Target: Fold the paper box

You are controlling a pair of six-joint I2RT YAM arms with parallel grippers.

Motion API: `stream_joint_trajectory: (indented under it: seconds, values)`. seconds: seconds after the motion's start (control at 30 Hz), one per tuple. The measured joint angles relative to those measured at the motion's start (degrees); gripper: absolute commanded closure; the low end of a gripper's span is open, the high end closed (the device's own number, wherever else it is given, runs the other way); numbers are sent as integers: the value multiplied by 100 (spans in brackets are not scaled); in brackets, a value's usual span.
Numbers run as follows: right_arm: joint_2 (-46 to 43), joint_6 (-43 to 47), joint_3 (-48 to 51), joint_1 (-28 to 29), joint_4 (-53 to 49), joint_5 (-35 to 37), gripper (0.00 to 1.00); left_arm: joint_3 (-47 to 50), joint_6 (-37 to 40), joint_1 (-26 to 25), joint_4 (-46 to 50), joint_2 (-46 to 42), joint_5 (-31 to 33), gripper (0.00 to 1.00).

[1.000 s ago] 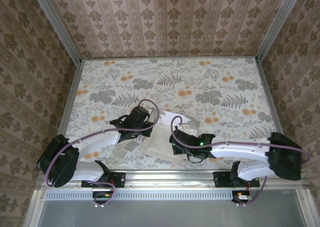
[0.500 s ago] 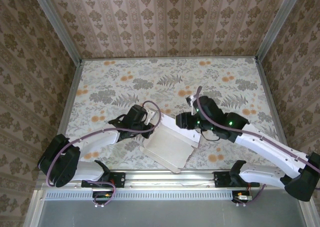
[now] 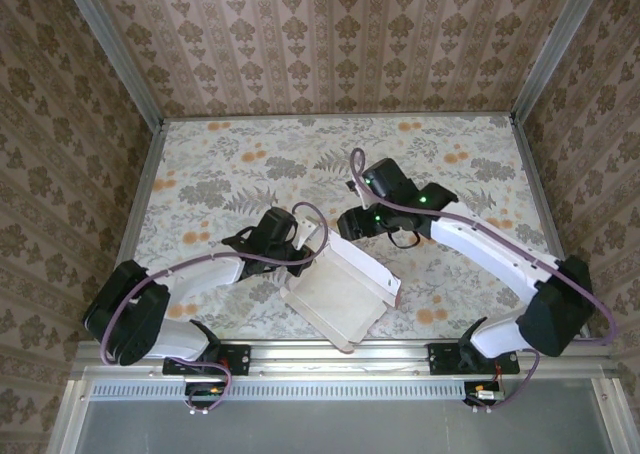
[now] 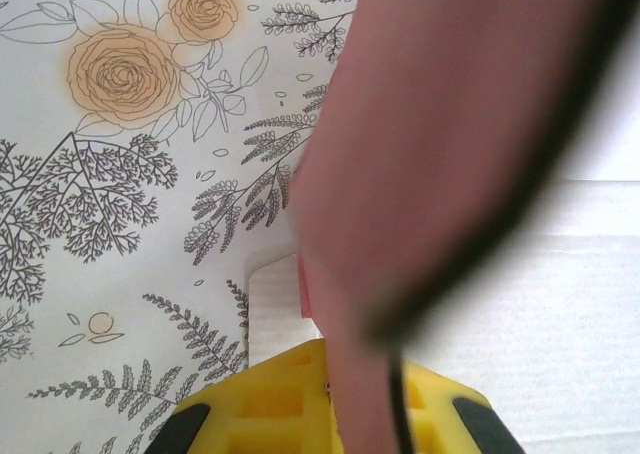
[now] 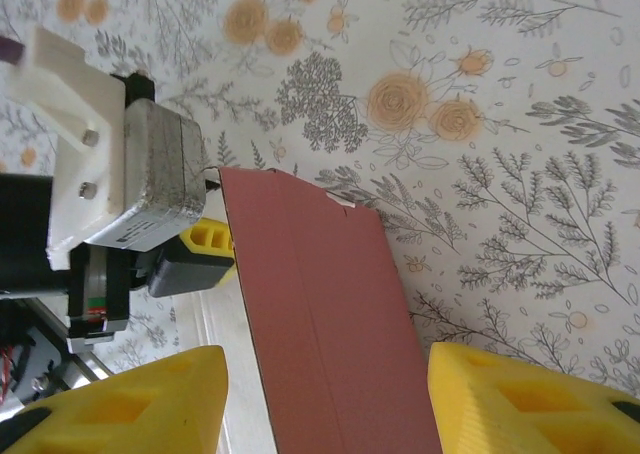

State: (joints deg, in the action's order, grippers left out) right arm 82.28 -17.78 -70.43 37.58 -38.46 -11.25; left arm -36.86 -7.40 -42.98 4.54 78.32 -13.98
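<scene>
The paper box (image 3: 340, 294) lies whitish face up on the tabletop (image 3: 440, 164), below and between both grippers. The left gripper (image 3: 302, 242) is pinched tight on the box edge beside it. The right gripper (image 5: 328, 359) stands well open, holding nothing, astride a raised pink flap. To fold cleanly, centre that flap between the jaws before closing, then bend along the crease. The flap's long axis runs straight ahead of the right gripper, skewed slightly left.
</scene>
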Motion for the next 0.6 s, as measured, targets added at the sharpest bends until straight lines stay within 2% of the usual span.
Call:
stream_joint_trajectory:
  seconds: [0.3, 0.6]
  values:
    - [437, 404, -85, 7, -83, -442, 46, -107, 120, 0, 9, 120, -85, 96]
    - [474, 474, -85, 17, -57, -487, 71, -109, 122, 0, 9, 122, -90, 95]
